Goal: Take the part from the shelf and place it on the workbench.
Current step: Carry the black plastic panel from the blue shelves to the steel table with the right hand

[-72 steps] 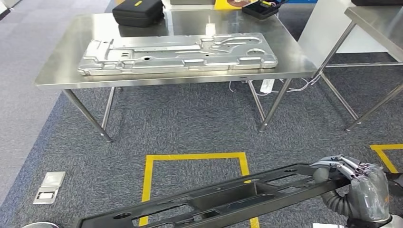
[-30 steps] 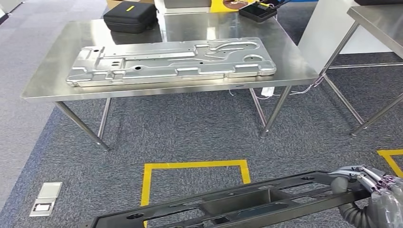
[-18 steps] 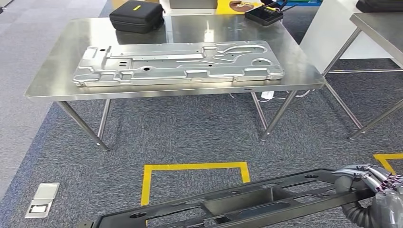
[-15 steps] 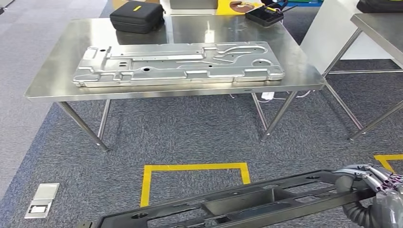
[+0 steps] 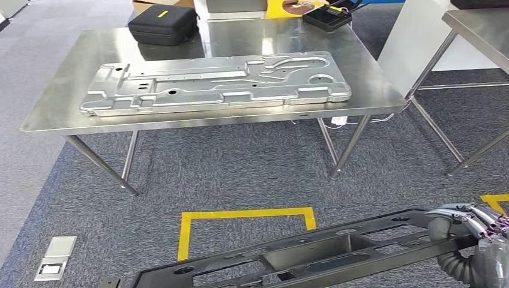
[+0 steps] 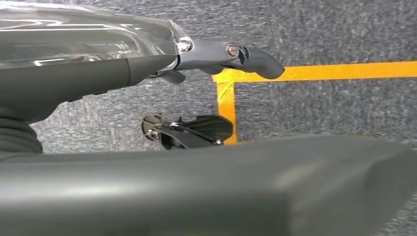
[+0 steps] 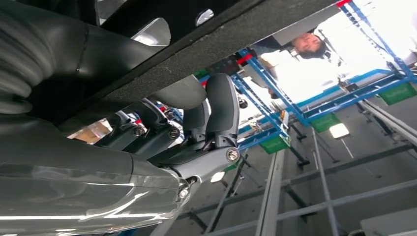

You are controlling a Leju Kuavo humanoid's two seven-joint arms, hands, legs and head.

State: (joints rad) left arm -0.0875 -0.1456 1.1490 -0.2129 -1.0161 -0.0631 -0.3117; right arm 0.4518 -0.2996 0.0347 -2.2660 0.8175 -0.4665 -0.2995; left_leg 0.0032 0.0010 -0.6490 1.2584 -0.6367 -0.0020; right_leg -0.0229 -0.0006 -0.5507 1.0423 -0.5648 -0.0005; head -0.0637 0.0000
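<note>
A grey carpeted floor (image 5: pixel 240 168) marked with a yellow tape square (image 5: pixel 246 225) lies between the robot and a steel desk (image 5: pixel 66 102) at 12 o'clock in the head view.

The right hand (image 5: pixel 474 240) holds the part (image 5: pixel 300 258), a long black frame with cut-outs. Its fingers (image 5: pixel 462 213) wrap over the top edge of the frame's right end; in the right wrist view the fingers (image 7: pixel 216 113) curl under the dark underside of the part (image 7: pixel 206 44). In the left wrist view the left hand (image 6: pixel 98 64) has one finger extended over the floor, and the hand's thumb lies close beside it. Whether that hand clamps the frame cannot be told.

The part is off the shelf and hangs level at 6 o'clock, well short of the desk. The step in hand is judged to be the carry.

- Keep both ends at equal height to prevent the frame from twisting in the grip.
- Approach squarely.
- A silver stamped panel (image 5: pixel 216 81) occupies the desk's centre, with a black case (image 5: pixel 163 25) at 11 o'clock. Select a free strip before lowering.
</note>
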